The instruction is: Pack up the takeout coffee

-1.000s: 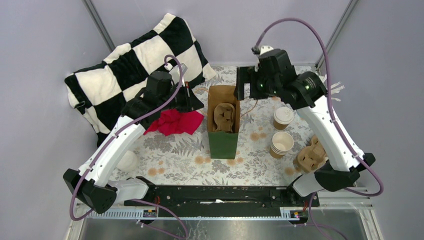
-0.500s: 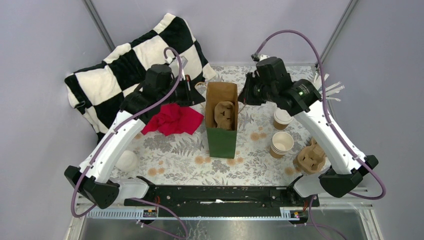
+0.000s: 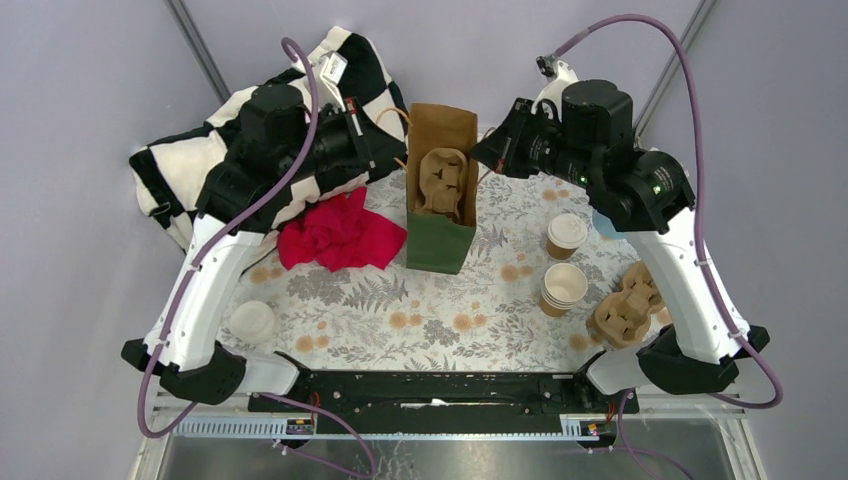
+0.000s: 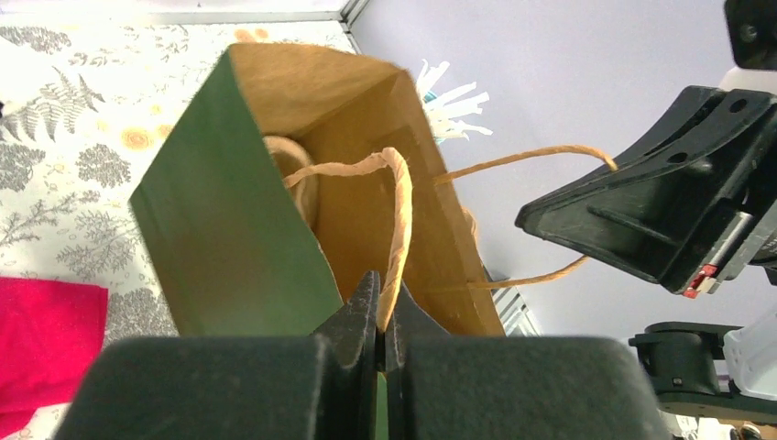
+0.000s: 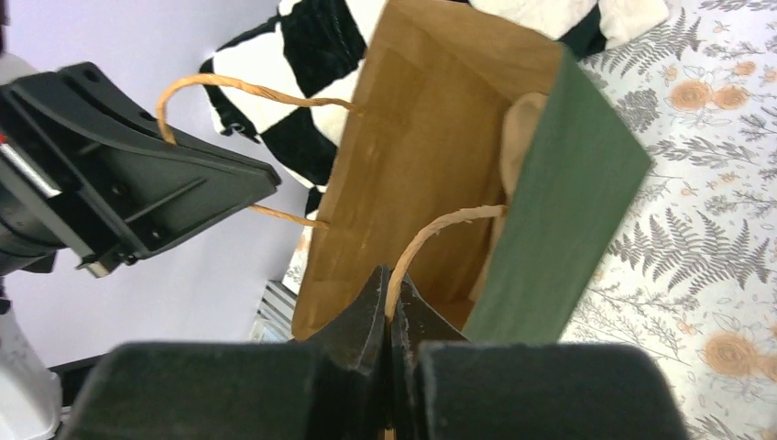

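Lifted off the table since a second ago, the green paper bag (image 3: pixel 440 245) is now held between both arms. The takeout coffee (image 3: pixel 567 232) has stayed upright on the tabletop (image 3: pixel 430 320), near the bag's right side and just behind the stack of lidless cups (image 3: pixel 564 287). A cup carrier (image 3: pixel 443 185) sits inside the bag. The left tool (image 4: pixel 379 307) is clamped on the left handle (image 4: pixel 400 211), and the right tool (image 5: pixel 388 291) has closed on the right handle (image 5: pixel 431 229). To do this step well, I judge both arms should pull apart evenly, keeping the mouth wide and the bag level without tearing the paper handles.
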### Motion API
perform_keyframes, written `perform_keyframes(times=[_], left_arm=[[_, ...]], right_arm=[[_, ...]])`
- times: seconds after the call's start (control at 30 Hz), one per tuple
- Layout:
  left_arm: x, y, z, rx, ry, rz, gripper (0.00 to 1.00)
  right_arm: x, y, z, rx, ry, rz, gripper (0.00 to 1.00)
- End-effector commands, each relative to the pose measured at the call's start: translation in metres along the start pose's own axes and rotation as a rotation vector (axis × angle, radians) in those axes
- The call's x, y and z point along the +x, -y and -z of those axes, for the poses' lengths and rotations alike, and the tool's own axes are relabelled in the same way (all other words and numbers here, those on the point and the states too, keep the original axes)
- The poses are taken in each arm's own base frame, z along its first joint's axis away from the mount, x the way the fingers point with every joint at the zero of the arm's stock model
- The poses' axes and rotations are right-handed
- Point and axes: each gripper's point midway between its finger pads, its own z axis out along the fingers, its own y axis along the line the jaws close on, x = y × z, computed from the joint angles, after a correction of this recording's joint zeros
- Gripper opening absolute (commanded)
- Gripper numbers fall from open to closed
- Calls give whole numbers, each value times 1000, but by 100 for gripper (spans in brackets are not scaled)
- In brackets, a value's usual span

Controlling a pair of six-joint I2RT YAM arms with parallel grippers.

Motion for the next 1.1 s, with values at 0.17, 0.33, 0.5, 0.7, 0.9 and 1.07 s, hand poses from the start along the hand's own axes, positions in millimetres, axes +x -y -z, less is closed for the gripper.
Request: perform_keyframes(times=[0.17,0.33,0.5,0.7,0.9,1.07], left_arm=[[59,-75,-21,-175,-99,166,0],[94,-113,-41,-187,-185,301,0],[22,-45,-26,17,-74,127,0],[-20,2,-1,121,10,60,0],[-1,-21,0,36,2,123,0],[86,-101,-22,-136,-145,295,0]], right_arm=[[37,39,-30,72,-9,-93,0],[78,135,-42,285,-32,-266,0],[23,77,-22,95,-35,-170,0],[-11,23,-4,-94,11,-152,0],[8,32,-12,-98,-28,-196,0],[77,106,-38,104,-101,-330,0]])
